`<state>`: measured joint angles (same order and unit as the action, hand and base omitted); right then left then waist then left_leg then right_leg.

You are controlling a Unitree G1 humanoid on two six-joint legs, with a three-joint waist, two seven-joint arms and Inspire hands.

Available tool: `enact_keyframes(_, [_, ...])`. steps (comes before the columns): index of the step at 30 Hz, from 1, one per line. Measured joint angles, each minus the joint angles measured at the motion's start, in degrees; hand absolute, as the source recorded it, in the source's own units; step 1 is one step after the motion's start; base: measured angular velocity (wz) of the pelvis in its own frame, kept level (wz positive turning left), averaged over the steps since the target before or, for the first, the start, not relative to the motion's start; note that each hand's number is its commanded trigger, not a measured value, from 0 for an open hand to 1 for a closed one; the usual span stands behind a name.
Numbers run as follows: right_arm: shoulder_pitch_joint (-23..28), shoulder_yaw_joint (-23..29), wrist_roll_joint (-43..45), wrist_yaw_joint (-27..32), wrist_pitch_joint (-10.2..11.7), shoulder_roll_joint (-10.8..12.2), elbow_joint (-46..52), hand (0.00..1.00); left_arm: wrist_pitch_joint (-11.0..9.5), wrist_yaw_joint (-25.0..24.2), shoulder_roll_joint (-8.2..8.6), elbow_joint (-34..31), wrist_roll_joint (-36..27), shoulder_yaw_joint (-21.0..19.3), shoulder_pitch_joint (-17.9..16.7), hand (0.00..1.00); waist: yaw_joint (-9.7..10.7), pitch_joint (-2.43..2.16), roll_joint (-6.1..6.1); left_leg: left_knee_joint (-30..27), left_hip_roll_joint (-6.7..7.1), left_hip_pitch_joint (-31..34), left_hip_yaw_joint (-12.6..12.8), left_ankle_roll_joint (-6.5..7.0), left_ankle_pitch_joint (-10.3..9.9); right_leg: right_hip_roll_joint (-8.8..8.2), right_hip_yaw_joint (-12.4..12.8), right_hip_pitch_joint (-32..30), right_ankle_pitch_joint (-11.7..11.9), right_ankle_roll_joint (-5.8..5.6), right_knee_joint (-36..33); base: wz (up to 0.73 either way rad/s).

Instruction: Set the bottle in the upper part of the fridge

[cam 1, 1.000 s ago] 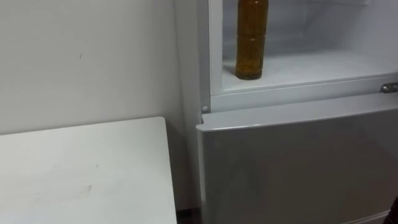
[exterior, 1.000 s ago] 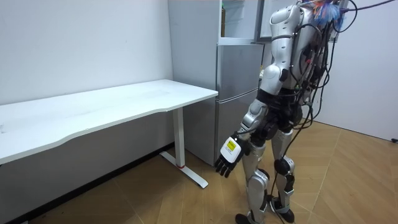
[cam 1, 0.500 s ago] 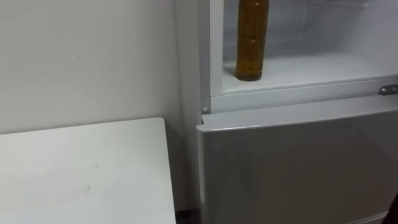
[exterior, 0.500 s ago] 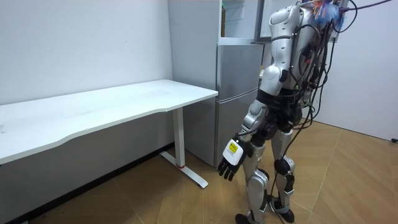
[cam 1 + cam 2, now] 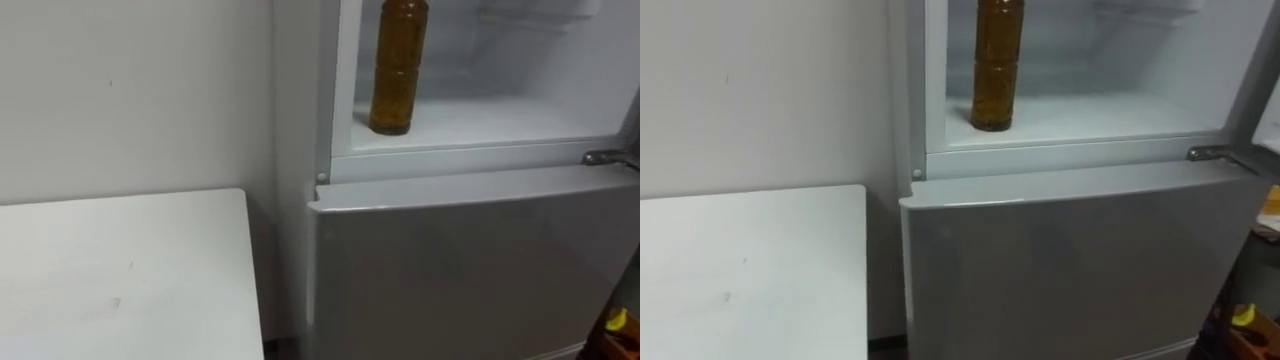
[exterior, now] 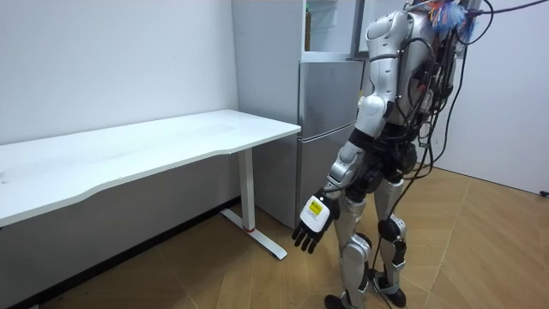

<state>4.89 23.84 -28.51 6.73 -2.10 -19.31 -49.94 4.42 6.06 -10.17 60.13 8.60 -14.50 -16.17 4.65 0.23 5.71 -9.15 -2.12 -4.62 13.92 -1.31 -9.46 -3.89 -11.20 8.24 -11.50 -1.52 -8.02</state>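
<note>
The bottle (image 5: 397,66) is seen upright on the shelf of the open upper fridge (image 5: 470,158), unmoved though the view has shifted, while the left hand (image 6: 310,225) is hung low, slack-fingered and empty, so placing is judged done.

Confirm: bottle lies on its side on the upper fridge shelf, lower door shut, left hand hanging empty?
No: the bottle stands upright on the upper fridge shelf, as the left eye view shows. The lower door is shut and the left hand hangs empty, fingers open.
</note>
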Motion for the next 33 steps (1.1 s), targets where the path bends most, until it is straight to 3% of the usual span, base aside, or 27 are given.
enact_keyframes(4, [-0.1, 3.6, -0.7, 4.2, -1.2, -2.3, 6.2, 0.0, 0.4, 0.0, -0.24, -1.0, -0.1, -1.3, -0.1, 0.0, 0.4, -0.03, 0.8, 0.0, 0.02, 0.0, 0.4, 0.0, 0.0, -0.07, 0.2, -0.3, 0.0, 0.01, -0.2, -0.06])
enact_keyframes(7, [-2.1, 5.7, -0.6, 6.1, -1.2, -5.7, 8.6, 0.0, 0.4, 0.0, -0.34, -1.6, -0.1, -1.9, -0.4, 0.0, 1.3, -0.11, 1.28, 0.0, 0.0, -0.1, 0.9, 0.01, 0.0, -0.12, 0.5, -0.6, 0.0, -0.04, -0.6, -0.06])
enact_keyframes(12, [-1.2, 9.1, -0.7, 11.5, -1.0, -8.4, 19.1, 0.0, 0.3, 0.0, -0.51, -3.0, -0.1, -2.7, -2.3, 0.0, 1.9, -0.06, 2.09, 0.0, -0.15, 0.0, 1.1, -0.04, -0.1, -0.01, 0.9, -0.7, 0.0, -0.03, -0.6, -0.02])
enact_keyframes(16, [-0.2, 9.2, -0.4, 15.5, -0.5, -8.5, 25.3, 0.0, 0.3, 0.0, -0.74, -3.0, -0.1, -2.3, -2.5, 0.0, 2.2, -0.17, 2.76, 0.1, -0.22, 0.0, 1.1, -0.01, -0.1, 0.08, 1.3, -0.8, 0.0, 0.0, -0.8, -0.01])
enact_keyframes(24, [-1.1, 13.6, 0.1, 22.2, -0.5, -9.2, 35.7, 0.0, 0.6, 1.2, -0.28, -3.8, -0.1, -3.4, -4.5, 0.0, 3.2, -0.51, 1.98, 0.5, -0.21, -0.1, 1.8, 0.01, -0.2, 0.13, 1.6, -1.5, 0.0, 0.0, -1.1, -0.05])
enact_keyframes(31, [-0.3, 13.2, 2.2, 25.6, -6.2, -9.6, 42.3, 0.0, 0.4, 1.7, 0.04, -3.8, -0.1, -3.6, -4.5, 0.0, 3.0, -0.29, 1.39, 0.8, -0.2, 0.1, 2.9, 0.02, -0.1, -0.11, 2.5, -3.3, -0.3, -0.1, -2.9, -0.08])
enact_keyframes(33, [-0.3, 13.1, 2.4, 26.3, -6.9, -9.6, 42.5, 0.0, 0.4, 1.1, 0.04, -3.8, -0.1, -3.6, -4.6, 0.0, 2.8, -0.23, 1.49, 0.8, -0.19, 0.1, 3.1, 0.03, -0.1, -0.12, 2.7, -3.4, -0.3, -0.11, -2.9, -0.06])
